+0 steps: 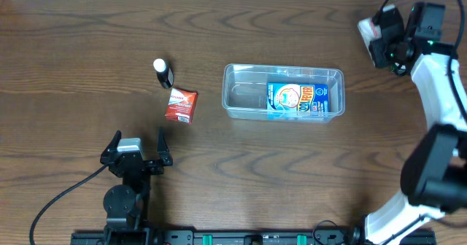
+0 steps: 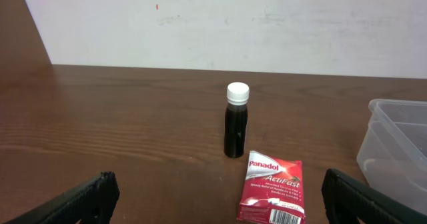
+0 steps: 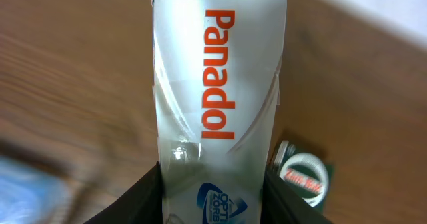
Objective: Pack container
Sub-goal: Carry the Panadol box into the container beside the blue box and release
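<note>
Holding white cardboard Panadol carton point(image 3: 217, 84) in right pincer point(image 3: 212, 181), jaws pressed to its sides, far right of bench point(image 1: 73, 55). Noted clear shallow plastic container point(image 1: 228, 99) mid-bench, leftward of that pincer, long axis left-right. Left pincer point(image 1: 139, 137) gaping, empty, farther off.

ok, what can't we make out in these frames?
- Right wrist: Panadol box runs off the lower edge; whether the right fingers clamp it is unclear.
- Right wrist: dark green box half hidden behind box and finger.
- Right wrist: blue smear lower left, blurred.
- Left wrist: container cut by the right edge.
- Overhead: blue box print too small to read.
</note>
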Controlling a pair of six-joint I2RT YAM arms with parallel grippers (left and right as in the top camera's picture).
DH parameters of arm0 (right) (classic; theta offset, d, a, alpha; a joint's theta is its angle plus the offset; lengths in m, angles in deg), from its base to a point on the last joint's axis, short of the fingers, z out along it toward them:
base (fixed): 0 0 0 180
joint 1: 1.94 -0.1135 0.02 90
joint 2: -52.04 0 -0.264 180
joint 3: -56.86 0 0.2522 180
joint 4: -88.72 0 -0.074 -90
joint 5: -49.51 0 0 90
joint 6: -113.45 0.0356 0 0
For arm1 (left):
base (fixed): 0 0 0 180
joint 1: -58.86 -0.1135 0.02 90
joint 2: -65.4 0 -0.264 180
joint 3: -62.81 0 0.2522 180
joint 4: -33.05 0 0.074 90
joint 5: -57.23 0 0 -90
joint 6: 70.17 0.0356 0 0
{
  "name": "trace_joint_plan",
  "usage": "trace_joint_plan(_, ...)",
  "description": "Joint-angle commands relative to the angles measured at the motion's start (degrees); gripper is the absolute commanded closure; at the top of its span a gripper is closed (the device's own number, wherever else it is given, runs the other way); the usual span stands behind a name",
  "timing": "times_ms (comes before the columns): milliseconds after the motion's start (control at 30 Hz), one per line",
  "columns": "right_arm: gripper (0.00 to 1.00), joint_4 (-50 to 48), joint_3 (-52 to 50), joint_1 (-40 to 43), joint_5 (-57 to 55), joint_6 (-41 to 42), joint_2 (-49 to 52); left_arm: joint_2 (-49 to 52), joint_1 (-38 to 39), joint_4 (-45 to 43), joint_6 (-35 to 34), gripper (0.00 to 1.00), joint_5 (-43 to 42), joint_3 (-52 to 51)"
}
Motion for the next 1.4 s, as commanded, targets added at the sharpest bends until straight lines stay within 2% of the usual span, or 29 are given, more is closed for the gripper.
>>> trace_joint_plan(0, 0.59, 1.2, 0.4, -3.7, 2.4, 0.2, -7.0, -0.4, -0.4, 1.9, 0.3, 0.02, 0.1, -1.3)
trace_joint_plan(233, 0.62, 12.0, 0.4, -14.2, 2.4, -10.4, -14.4, -0.4, -0.4, 1.9, 0.3, 0.02, 0.1, -1.3)
trace_joint_plan(467, 0.62, 23.2, 0.3, -21.7, 2.3, -20.9, -13.9, -0.4, -0.4, 1.9, 0.3, 0.02, 0.1, -1.3)
trace_joint_plan(633, 0.62, 24.4, 0.2, -22.2, 2.3, -22.5, -12.1, -0.4, -0.4, 1.9, 0.3, 0.02, 0.1, -1.3)
trace_joint_plan(1033, 0.6, 26.0, 0.2, -21.9, 2.4, -32.3, -5.3, -0.4, -0.4, 1.9, 0.3, 0.02, 0.1, -1.3)
trace_joint_plan(1233, 0.59, 26.6, 0.2, -21.9, 2.4, -32.7, -1.7, -0.4, -0.4, 1.9, 0.3, 0.02, 0.1, -1.3)
trace_joint_plan(1367, 0.57, 26.6, 0.2, -21.5, 2.4, -35.9, 0.5, -0.4, -0.4, 1.9, 0.3, 0.02, 0.1, -1.3)
